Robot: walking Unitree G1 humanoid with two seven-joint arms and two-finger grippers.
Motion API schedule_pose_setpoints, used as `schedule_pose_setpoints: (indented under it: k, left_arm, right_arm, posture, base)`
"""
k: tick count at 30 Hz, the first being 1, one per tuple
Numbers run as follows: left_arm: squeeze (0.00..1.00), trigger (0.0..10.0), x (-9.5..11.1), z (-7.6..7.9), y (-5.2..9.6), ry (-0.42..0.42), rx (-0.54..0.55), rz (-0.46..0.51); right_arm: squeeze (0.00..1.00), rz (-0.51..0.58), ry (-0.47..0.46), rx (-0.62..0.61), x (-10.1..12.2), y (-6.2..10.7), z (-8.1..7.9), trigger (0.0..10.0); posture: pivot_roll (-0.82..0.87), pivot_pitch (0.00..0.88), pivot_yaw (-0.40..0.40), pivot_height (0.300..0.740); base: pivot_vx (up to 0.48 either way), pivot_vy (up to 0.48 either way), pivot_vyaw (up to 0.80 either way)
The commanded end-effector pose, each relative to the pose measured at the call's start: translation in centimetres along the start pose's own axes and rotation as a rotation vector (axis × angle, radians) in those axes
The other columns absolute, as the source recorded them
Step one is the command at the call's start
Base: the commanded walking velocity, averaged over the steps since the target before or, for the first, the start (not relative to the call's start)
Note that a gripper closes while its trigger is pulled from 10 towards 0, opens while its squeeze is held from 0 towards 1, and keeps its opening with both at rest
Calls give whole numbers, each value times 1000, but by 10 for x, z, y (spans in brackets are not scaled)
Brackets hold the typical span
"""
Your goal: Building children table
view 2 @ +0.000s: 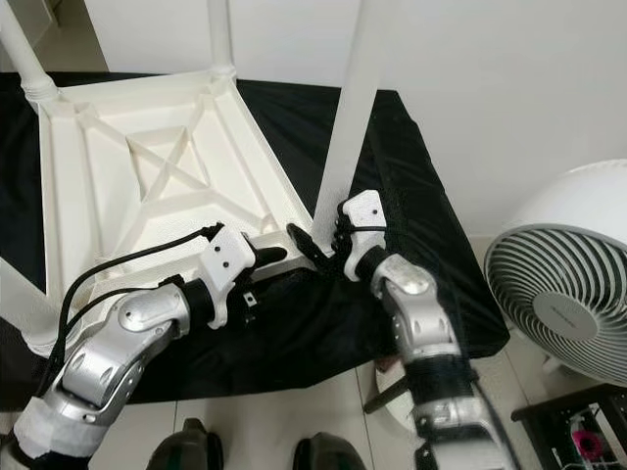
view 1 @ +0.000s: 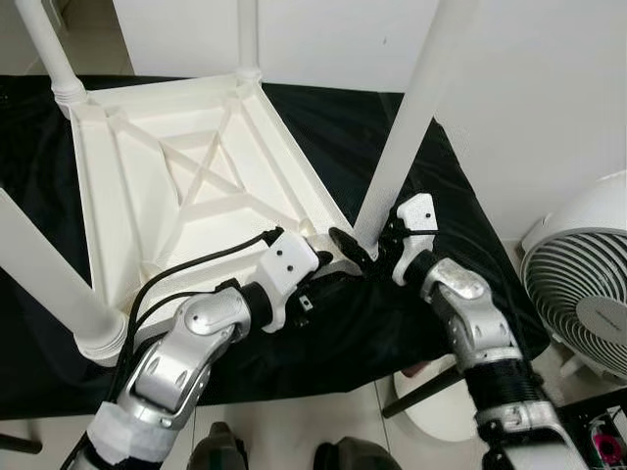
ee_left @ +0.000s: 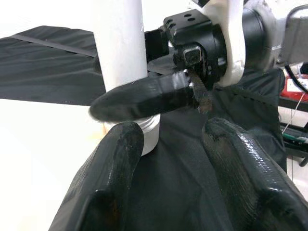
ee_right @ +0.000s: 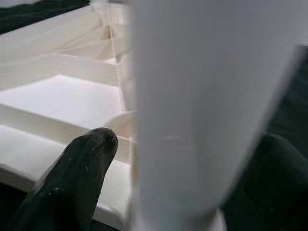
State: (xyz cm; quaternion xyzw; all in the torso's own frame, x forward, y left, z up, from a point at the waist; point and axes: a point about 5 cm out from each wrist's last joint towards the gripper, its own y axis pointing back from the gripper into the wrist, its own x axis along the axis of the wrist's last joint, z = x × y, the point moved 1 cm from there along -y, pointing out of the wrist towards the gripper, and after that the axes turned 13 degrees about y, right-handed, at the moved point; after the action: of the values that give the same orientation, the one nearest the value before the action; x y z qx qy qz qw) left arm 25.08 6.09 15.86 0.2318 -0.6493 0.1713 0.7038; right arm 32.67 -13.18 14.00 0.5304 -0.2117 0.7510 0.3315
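A white children's table [view 1: 186, 186] is seen lying upside down on a black cloth [view 1: 411, 157], its ribbed underside facing up and its 4 legs pointing upward. The cloth covers a raised surface whose near edge runs just in front of the robot's arms, with pale floor tiles [view 1: 294, 431] below it.

The leg at the table's near right corner [view 1: 411, 117] stands low down between the right gripper's open fingers. In the right wrist view 1 black finger [ee_right: 77, 178] is seen on one side of the white leg [ee_right: 202, 106] and the other dark finger on the far side, so the jaws are open around the leg just above its socket in the corner.

The left gripper [view 1: 318, 257] is held just beside that same corner, pointing toward the leg. In the left wrist view its 2 fingers [ee_left: 115, 173] are spread apart with only cloth between them, and nothing is held; the right gripper's finger [ee_left: 144, 98] crosses in front of the leg's base [ee_left: 122, 57].

The corner being worked sits close to the cloth's near right edge. To the right, a white fan [view 1: 578, 294] stands on the floor, just past the cloth's right edge. A white wall [view 1: 529, 98] rises behind the cloth's far right side.
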Motion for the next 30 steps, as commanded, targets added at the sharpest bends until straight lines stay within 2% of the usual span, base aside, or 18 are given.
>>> schedule_pose_setpoints:
  k: [1,6,10,11,14,19,21,22,23,24,25,30]
  left_arm:
    - [0,10000,-1,1,0,6,-21,-5]
    - [0,10000,0,-1,0,4,-14,-2]
    - [0,10000,0,-1,0,3,-12,-1]
    - [0,10000,1,-2,0,1,-10,0]
    - [0,10000,3,-4,0,-2,-6,4]
    - [0,10000,5,-5,-1,-5,-5,8]
    - [0,10000,5,-5,-2,-4,-5,9]
    - [0,10000,6,-5,-2,-5,-4,11]
    - [0,10000,6,-5,-2,-5,-4,11]
    - [0,10000,6,-6,-3,-5,-3,13]
    - [0,10000,7,-6,-3,-5,-2,15]
    - [0,10000,7,-6,-3,-3,3,17]
  right_arm:
    - [0,-15,-5,55,-10,0,3,10000]
    - [0,-28,-10,77,-20,-5,8,10000]
    - [0,-15,-25,93,-19,-8,9,10000]
    - [0,-1,-29,103,-16,-11,10,9490]
    - [0,17,-20,118,-13,-15,12,10000]
    - [0,29,7,152,-11,-19,15,10000]
    - [0,31,12,161,-11,-20,16,9686]
    - [0,33,17,172,-12,-21,17,4275]
    - [0,33,17,172,-12,-21,17,4275]
    - [0,31,21,181,-12,-21,17,863]
    - [0,27,24,187,-13,-20,18,0]
    - [0,15,22,190,-17,-16,20,0]
  posture:
    - [7,0,-54,740]
    - [16,0,-51,740]
    - [22,0,-48,740]
    - [26,0,-46,740]
    - [26,0,-41,740]
    - [24,4,-40,740]
    - [22,5,-40,740]
    - [22,7,-42,740]
    - [22,7,-42,740]
    - [24,10,-44,740]
    - [24,11,-45,740]
    - [24,15,-48,740]
  base:
    - [0,0,0]
    - [0,0,0]
    - [0,0,0]
    - [0,0,0]
    - [0,0,0]
    - [0,0,0]
    - [0,0,0]
    - [0,0,0]
    - [0,0,0]
    - [0,0,0]
    - [0,0,0]
    - [0,0,0]
